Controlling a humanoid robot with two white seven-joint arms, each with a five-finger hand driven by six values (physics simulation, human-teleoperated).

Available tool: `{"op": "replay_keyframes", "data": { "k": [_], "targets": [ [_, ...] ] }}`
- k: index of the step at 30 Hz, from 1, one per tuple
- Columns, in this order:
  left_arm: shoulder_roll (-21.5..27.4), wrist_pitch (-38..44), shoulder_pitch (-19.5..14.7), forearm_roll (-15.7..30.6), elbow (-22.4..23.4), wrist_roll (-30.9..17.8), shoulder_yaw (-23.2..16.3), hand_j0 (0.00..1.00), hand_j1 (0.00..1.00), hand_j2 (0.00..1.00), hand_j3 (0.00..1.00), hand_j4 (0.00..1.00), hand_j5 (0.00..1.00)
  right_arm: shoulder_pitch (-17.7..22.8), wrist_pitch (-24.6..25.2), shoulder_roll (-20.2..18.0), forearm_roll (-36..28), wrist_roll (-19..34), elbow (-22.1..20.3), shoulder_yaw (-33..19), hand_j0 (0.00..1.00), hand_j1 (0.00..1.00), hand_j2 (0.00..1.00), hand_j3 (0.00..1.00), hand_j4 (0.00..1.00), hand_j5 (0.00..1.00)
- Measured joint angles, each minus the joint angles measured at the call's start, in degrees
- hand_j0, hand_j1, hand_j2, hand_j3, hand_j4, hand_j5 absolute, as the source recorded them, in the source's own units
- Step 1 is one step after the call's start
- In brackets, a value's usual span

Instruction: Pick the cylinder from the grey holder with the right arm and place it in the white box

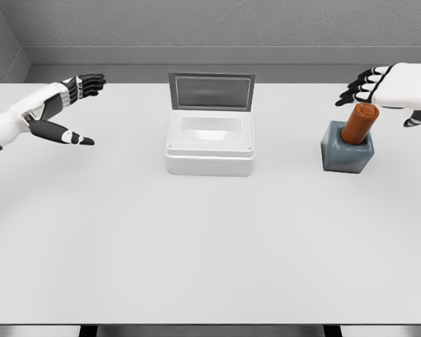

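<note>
Head view: the right robot hand (389,86) comes in from the right edge at the far right of the counter (210,246). Its dark-tipped fingers (359,83) are spread and loosely extended toward the picture's left, and its thumb (415,119) hangs lower at the edge of the frame; it holds nothing. Just below those fingers stands the orange-brown cylinder (358,123), its top close under the fingertips, though whether they touch it cannot be told. The cylinder leans a little to the right and its lower end sits inside the grey holder (346,149), a blocky blue-grey stand resting on the counter directly beneath this robot hand.

Well to the left of the right robot hand, near the middle of the counter, sits the white box (210,144). Its lid (211,91) stands upright at the back, and the inside of the box shows only white.

The left robot hand (69,105) shows at the far left, well apart from the box and on the opposite side from the right robot hand. Its fingers are stretched out and its thumb (74,137) juts forward lower down, wide open, gripping nothing.
</note>
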Motion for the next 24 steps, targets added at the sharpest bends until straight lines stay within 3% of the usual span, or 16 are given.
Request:
{"op": "replay_keyframes", "data": {
  "k": [7,17,24],
  "targets": [
    [-1.59,0.13,0.35,-7.09,0.75,0.0,-0.05,1.0,1.0,1.0,1.0,1.0,1.0,-0.53,0.79,3.96,2.39,0.0,5.95,0.97,1.0,1.0,1.0,1.0,1.0,1.0],
    [-2.04,0.28,0.35,-8.06,0.83,0.0,-0.03,1.0,1.0,1.0,1.0,1.0,1.0,-0.79,1.71,7.13,4.07,0.0,10.46,2.7,1.0,1.0,1.0,1.0,1.0,1.0],
    [-2.12,0.15,0.44,-8.22,0.73,0.0,-0.03,1.0,1.0,1.0,1.0,1.0,1.0,-1.58,1.84,8.34,4.62,0.0,11.38,4.3,1.0,1.0,1.0,1.0,1.0,1.0]
  ]
}}
